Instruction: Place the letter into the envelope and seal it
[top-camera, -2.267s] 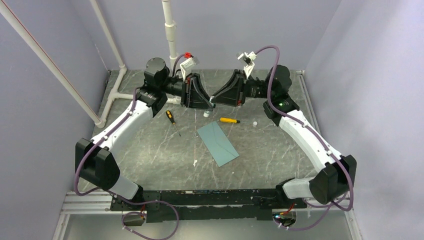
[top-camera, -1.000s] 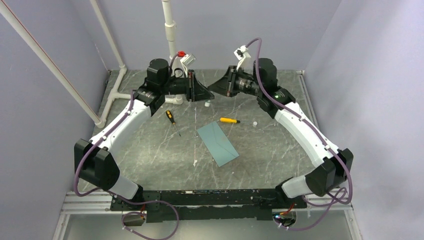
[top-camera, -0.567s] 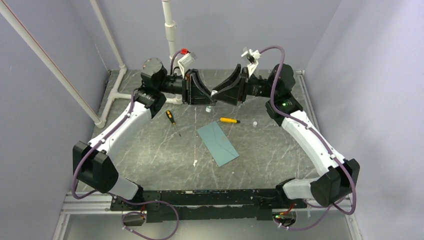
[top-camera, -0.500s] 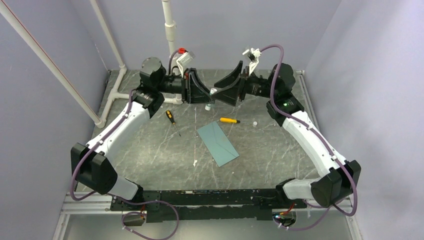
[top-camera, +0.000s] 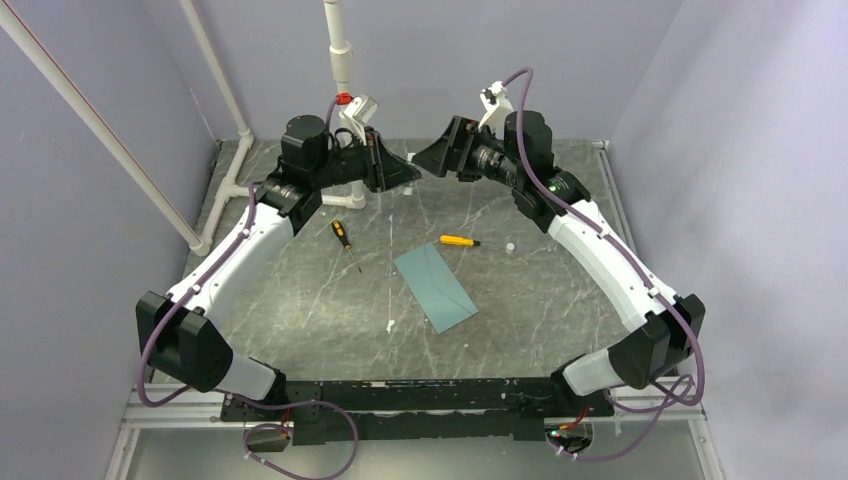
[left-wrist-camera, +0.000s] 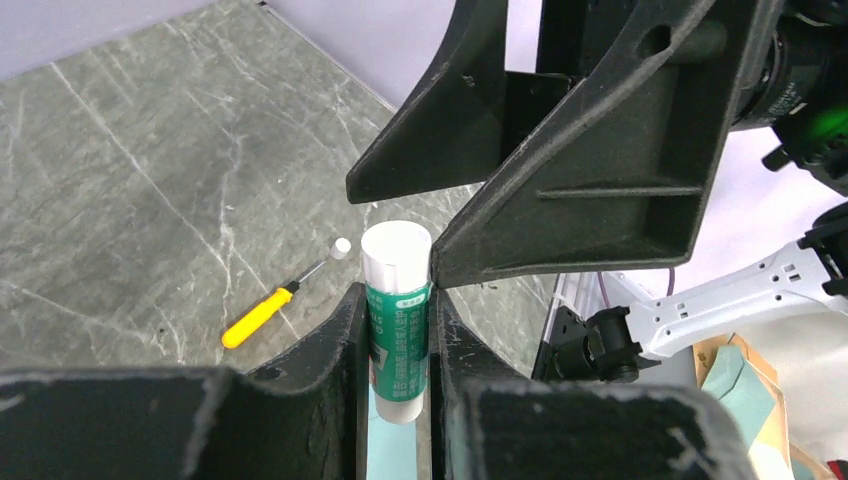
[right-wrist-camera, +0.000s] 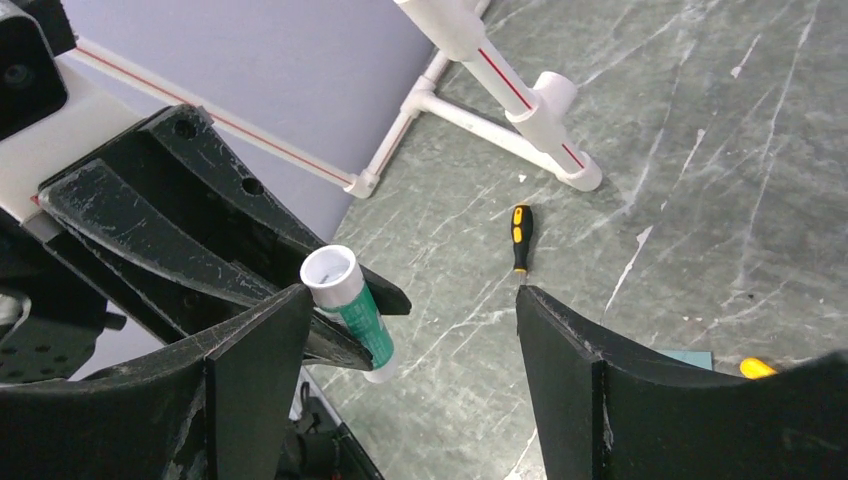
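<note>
Glue stick (left-wrist-camera: 398, 325) clamped in left gripper (left-wrist-camera: 397, 305), raised beyond envelope (top-camera: 436, 287); right gripper (right-wrist-camera: 412, 300) spread wide, empty. Sealing judged pending; letter unseen.

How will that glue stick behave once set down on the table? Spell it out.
The glue stick, clamped in the left gripper, is a rigid-looking plastic tube, so probably stiff and light. Its smooth round body may slip in a loose grip. Tall and narrow, it could tip, then roll across the table.
</note>
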